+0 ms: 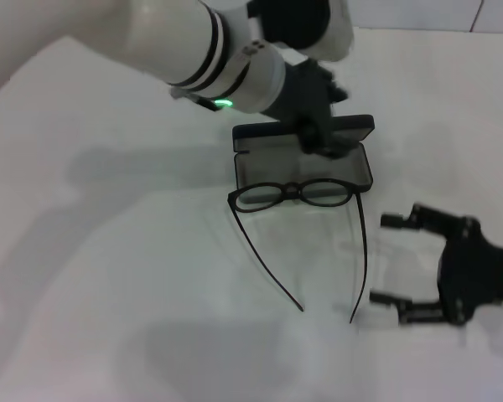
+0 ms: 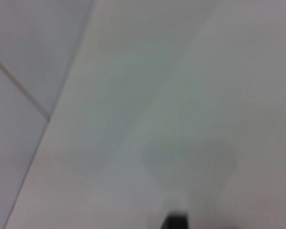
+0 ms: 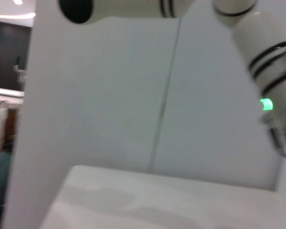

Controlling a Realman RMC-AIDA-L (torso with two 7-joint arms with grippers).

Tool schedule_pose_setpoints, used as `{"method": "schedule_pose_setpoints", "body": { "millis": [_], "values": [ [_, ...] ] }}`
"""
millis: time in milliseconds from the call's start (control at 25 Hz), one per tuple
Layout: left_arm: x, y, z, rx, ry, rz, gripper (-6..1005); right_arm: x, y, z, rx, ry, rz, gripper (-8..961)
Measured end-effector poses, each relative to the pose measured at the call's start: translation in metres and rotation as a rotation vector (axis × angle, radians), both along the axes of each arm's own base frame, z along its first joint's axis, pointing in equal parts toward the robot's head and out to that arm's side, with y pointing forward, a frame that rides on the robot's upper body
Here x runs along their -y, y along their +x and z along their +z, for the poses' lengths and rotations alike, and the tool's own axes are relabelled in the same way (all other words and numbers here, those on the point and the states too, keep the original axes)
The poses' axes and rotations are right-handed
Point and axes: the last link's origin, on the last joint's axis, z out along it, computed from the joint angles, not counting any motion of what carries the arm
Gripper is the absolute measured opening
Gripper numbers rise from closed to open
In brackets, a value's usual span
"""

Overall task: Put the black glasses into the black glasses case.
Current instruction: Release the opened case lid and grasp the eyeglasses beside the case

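- Head view showing a plain white table [image 1: 109, 318], spreading broadly toward the robot and to its left side, with open surface all round the work.
- Lying open near the far middle: flat rectangular black glasses case [image 1: 306, 163] with grey lining, lid standing up at the far edge, tray facing up, long axis running left to right.
- Resting at the case's near rim: thin black-framed glasses [image 1: 298, 194] with two oval clear lenses, front propped across that rim, lens line parallel to the case's long axis.
- Stretching toward the robot from the frame: both slender temple arms, unfolded, tips lying on the table and well apart from each other.
- Reaching over the case from the left: white arm with black bands and a green light, ending in the dark left gripper [image 1: 318, 134], hovering above the lid's edge; finger spread hidden, so cannot tell.
- Hovering or lying low at the right, just beside the right temple tip: black right gripper [image 1: 394, 260], fingers spread wide, holding nothing, pointing toward the glasses.
- Left wrist view giving only blurred white table surface and a wall edge.
- Right wrist view looking at a white wall and the other arm's banded white links with the green light [image 3: 265, 104].
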Motion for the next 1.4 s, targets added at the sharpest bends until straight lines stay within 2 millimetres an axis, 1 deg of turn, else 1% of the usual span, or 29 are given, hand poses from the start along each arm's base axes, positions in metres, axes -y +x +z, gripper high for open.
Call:
{"method": "schedule_pose_setpoints", "body": {
  "millis": [80, 160, 200, 240, 280, 320, 440, 520, 600, 640, 760, 960, 1000, 1120, 1280, 1400],
  "values": [
    [0.003, 0.002, 0.005, 0.142, 0.02, 0.01, 575, -0.009, -0.003, 0.003, -0.012, 0.03, -0.025, 872],
    [0.008, -0.003, 0.011, 0.314, 0.046, 0.027, 593, -0.025, -0.011, 0.009, 0.005, 0.04, -0.036, 873],
    [0.01, -0.007, 0.013, 0.368, 0.053, 0.034, 601, -0.032, -0.015, 0.012, 0.02, 0.037, -0.039, 873],
    [0.01, -0.007, 0.013, 0.368, 0.053, 0.034, 610, -0.042, -0.02, 0.014, 0.056, 0.025, -0.045, 873],
    [0.018, -0.021, 0.021, 0.565, 0.073, 0.074, 619, -0.047, -0.023, 0.016, 0.079, 0.02, -0.049, 873],
    [0.019, -0.026, 0.024, 0.615, 0.082, 0.09, 628, -0.06, -0.031, 0.019, 0.143, 0.011, -0.055, 873],
    [0.022, -0.051, 0.037, 0.837, 0.132, 0.177, 646, -0.084, -0.049, 0.022, 0.285, -0.022, -0.072, 873],
    [0.022, -0.067, 0.046, 0.956, 0.165, 0.226, 645, -0.099, -0.065, 0.022, 0.374, -0.052, -0.084, 873],
    [0.022, -0.087, 0.054, 1.039, 0.2, 0.28, 645, -0.113, -0.081, 0.02, 0.445, -0.08, -0.097, 873],
    [0.022, -0.095, 0.057, 1.062, 0.216, 0.302, 644, -0.119, -0.087, 0.019, 0.475, -0.087, -0.103, 873],
    [0.023, -0.129, 0.065, 1.15, 0.283, 0.413, 644, -0.135, -0.108, 0.01, 0.589, -0.108, -0.12, 873],
    [0.033, -0.155, 0.068, 1.214, 0.368, 0.447, 643, -0.145, -0.143, -0.021, 0.749, -0.13, -0.065, 873],
    [0.034, -0.157, 0.068, 1.215, 0.378, 0.445, 642, -0.146, -0.149, -0.027, 0.78, -0.124, -0.053, 873],
    [0.037, -0.163, 0.066, 1.207, 0.394, 0.449, 639, -0.145, -0.158, -0.042, 0.842, -0.116, -0.014, 873],
    [0.039, -0.166, 0.063, 1.198, 0.4, 0.455, 638, -0.142, -0.165, -0.055, 0.9, -0.101, 0.019, 872],
    [0.039, -0.167, 0.06, 1.184, 0.405, 0.452, 638, -0.143, -0.166, -0.062, 0.935, -0.084, 0.028, 866]
  ]
}}
